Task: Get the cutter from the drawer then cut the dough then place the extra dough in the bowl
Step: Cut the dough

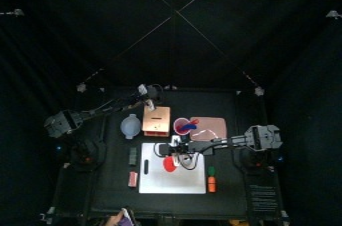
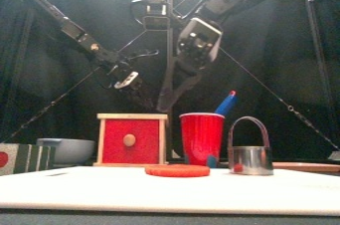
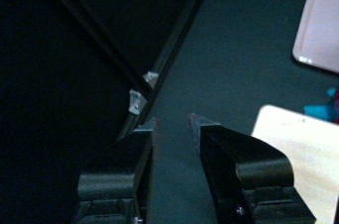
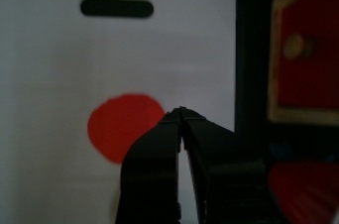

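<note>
Jaws of the right gripper [image 4: 181,113] were pressed together above the dough [image 4: 126,127], and the cutter [image 2: 250,147] stood upright just right of the dough, nearer this arm than the left gripper [image 3: 173,121], whose jaws stood apart near the box [image 2: 133,139].

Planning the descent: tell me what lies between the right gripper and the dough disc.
Nothing: the right wrist view shows the shut right gripper above the edge of the red dough disc, with bare white cutting board around.
</note>
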Controlling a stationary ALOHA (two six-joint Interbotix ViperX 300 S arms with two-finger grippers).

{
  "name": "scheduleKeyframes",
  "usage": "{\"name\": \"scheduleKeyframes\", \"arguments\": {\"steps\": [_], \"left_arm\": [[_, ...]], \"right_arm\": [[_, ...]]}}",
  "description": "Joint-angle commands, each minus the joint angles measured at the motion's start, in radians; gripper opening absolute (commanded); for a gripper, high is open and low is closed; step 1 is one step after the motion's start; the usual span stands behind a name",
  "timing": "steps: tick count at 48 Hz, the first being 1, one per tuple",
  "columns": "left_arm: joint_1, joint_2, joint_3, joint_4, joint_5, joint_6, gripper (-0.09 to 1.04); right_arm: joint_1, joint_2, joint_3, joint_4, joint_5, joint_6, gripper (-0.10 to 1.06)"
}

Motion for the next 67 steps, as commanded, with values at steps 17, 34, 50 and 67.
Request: {"name": "scheduleKeyframes", "arguments": {"steps": [17, 34, 50, 67], "left_arm": [[-0.353, -0.163, 0.249, -0.141, -0.453, 0.003, 0.72], [-0.479, -0.179, 0.324, -0.207, -0.545, 0.003, 0.72], [-0.552, -0.181, 0.376, -0.224, -0.632, 0.002, 0.73], [-0.574, -0.181, 0.448, -0.330, -0.689, 0.002, 0.73]], "right_arm": [[0.021, -0.138, 0.075, 0.060, 0.155, 0.003, 0.42], [0.029, -0.137, 0.092, 0.100, 0.181, 0.000, 0.82], [0.032, -0.060, 0.110, 0.083, 0.124, -0.003, 0.82], [0.052, -0.074, 0.126, 0.083, 0.127, 0.000, 0.69]]}}
